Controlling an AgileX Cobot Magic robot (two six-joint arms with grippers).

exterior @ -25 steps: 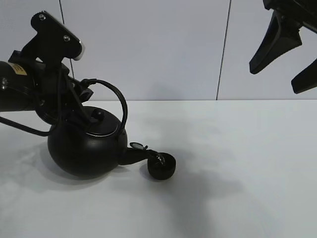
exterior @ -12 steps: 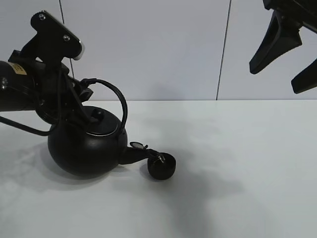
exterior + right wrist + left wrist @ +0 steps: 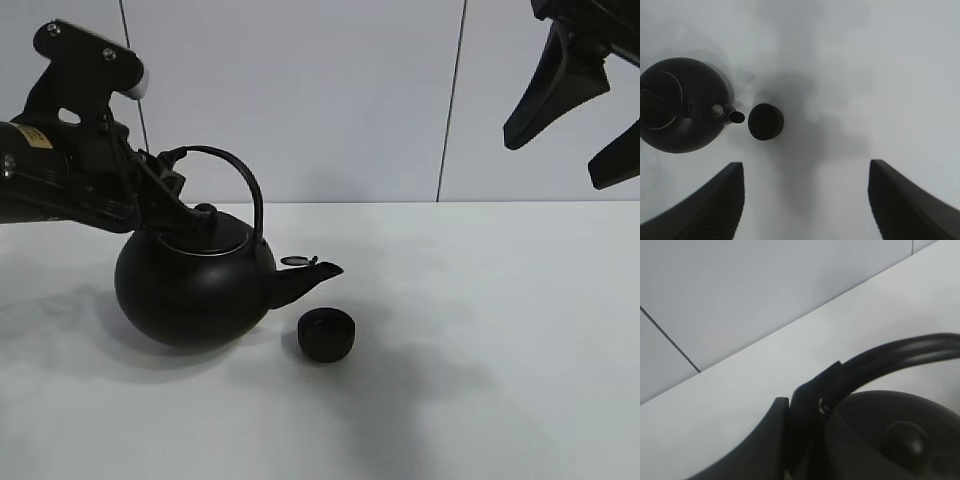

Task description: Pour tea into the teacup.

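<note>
kettle (image 3: 195, 290) has tipped back level, spout (image 3: 300, 280) off the teacup (image 3: 326, 333); left claw (image 3: 165, 175) pinches its handle (image 3: 245, 175), right claw (image 3: 580, 125) spread; pour looks done

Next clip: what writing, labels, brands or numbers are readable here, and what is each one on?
On the yellow sticker on the left arm: dark print, too small to read.
On the kettle: no writing seen.
On the teacup: no writing seen.
No text can be read in any view.
</note>
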